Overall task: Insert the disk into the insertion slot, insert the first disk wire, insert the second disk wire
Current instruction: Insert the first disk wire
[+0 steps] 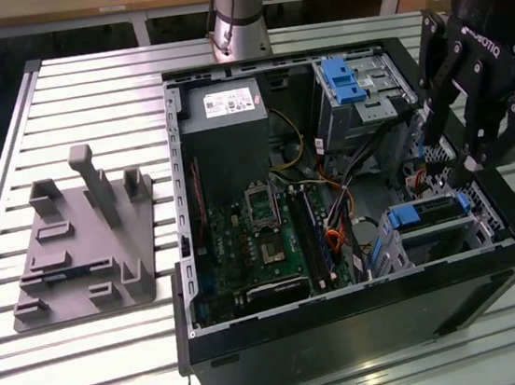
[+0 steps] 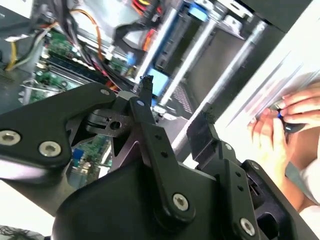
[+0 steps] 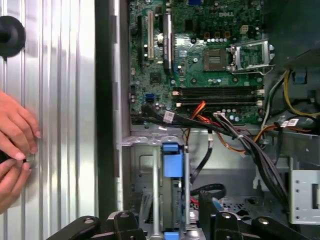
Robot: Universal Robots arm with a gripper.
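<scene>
In the exterior view my black gripper (image 1: pixel 450 152) hangs open and holds nothing. It is above the right side of the open computer case (image 1: pixel 350 331). Just below it, the blue-framed disk (image 1: pixel 429 213) sits in the insertion slot (image 1: pixel 433 244), a small silver cage at the case's near right corner. In the first wrist view the blue frame (image 3: pixel 171 162) and cage wall (image 3: pixel 142 167) lie beyond my fingertips (image 3: pixel 122 220). Loose black, orange and red wires (image 3: pixel 235 137) run from the motherboard toward the cage. The second wrist view shows my spread gripper (image 2: pixel 175 100).
A larger grey bay with a blue latch (image 1: pixel 349 78) stands at the case's far right. The green motherboard (image 1: pixel 263 239) covers the near left part of the case floor. A grey fixture (image 1: pixel 85 242) lies on the slatted table's left. A person's hands (image 3: pixel 15 145) rest on the table beside the case.
</scene>
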